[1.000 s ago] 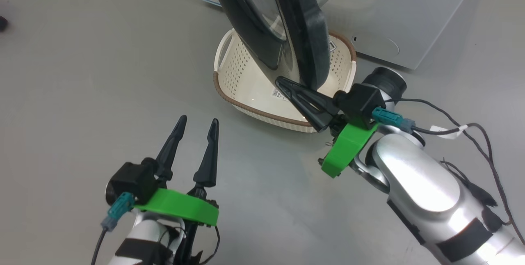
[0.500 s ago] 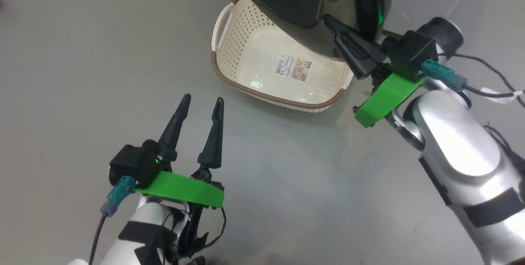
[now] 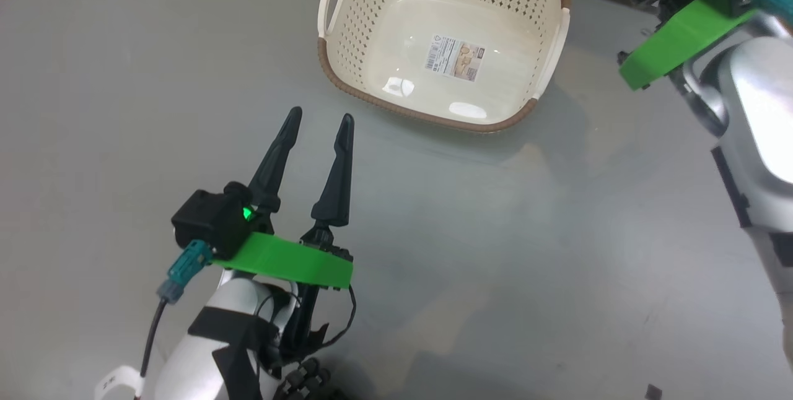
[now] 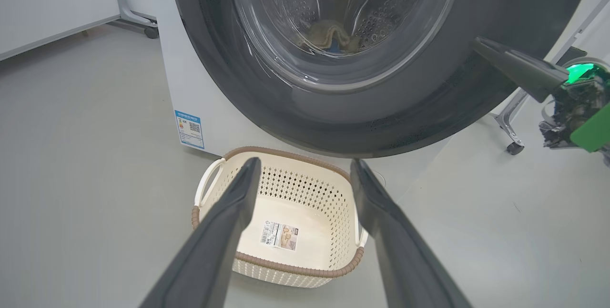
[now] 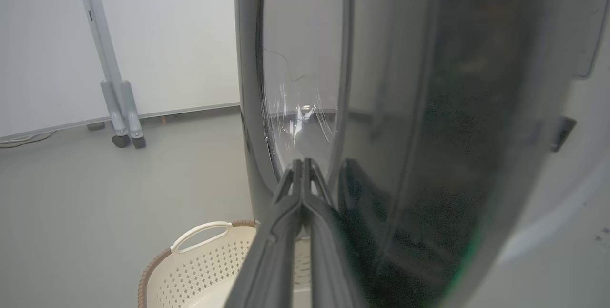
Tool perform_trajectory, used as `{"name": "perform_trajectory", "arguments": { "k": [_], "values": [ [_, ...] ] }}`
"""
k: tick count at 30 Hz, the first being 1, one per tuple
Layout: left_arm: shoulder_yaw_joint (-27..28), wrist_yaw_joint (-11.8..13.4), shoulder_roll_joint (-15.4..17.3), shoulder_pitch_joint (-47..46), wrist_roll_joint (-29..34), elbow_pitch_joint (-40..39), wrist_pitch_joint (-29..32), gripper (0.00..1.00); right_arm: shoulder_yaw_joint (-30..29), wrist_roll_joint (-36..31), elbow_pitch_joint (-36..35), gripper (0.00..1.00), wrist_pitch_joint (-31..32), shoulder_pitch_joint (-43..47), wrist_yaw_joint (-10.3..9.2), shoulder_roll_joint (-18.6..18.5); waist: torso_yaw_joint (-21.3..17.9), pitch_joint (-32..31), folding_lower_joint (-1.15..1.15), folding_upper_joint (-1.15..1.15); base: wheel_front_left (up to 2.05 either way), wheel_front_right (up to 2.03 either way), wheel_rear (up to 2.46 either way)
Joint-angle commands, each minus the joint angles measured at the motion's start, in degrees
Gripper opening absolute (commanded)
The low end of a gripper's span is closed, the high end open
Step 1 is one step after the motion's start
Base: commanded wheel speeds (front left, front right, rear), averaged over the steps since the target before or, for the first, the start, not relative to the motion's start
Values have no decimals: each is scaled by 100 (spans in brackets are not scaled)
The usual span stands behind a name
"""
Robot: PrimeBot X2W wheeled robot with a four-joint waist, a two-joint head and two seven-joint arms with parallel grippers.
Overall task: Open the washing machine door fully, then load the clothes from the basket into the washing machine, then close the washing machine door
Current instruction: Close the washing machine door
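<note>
The basket (image 3: 347, 22) stands empty on the floor, a label stuck to its bottom. Above it hangs the washing machine door (image 4: 248, 84), its black rim facing the left wrist view. Through its glass the clothes (image 4: 329, 36) lie in the steel drum. The white washing machine (image 4: 190, 84) carries a blue label. My right gripper (image 5: 303, 161) is shut, its tips against the door's glossy rim (image 5: 429, 131), holding nothing. My left gripper (image 3: 319, 116) is open over bare floor, short of the basket (image 4: 286, 260). The door stands at an angle to the machine front (image 5: 581, 165).
White wheeled frame legs (image 5: 119, 117) stand behind the machine on the left, and another caster (image 4: 514, 147) sits to its right. Grey floor (image 3: 495, 251) spreads between my arms and the basket.
The head view has shifted, so the basket sits higher in it. My shut right gripper has travelled right with the door, which swung toward the machine. The left gripper stays open.
</note>
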Motion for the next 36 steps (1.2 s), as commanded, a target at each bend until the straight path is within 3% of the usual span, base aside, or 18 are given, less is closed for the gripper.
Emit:
{"name": "perform_trajectory", "arguments": {
  "k": [1, 21, 36],
  "values": [
    [170, 2, 92, -73, -51, -202, -56, 100, -29, -35, -122, 0, -29, -163, 20, 6, 23, 90, -1, 0, 0, 0, 0],
    [43, 2, 26, -389, -182, -253, -56, 100, -357, -279, 650, 0, -29, -1834, 20, -480, 266, 707, -1, 0, 0, 0, 0],
    [78, 2, 23, -407, -271, -204, -56, 100, -746, -489, 752, 0, -29, -1995, 20, -309, 245, 630, -1, 0, 0, 0, 0]
  ]
}}
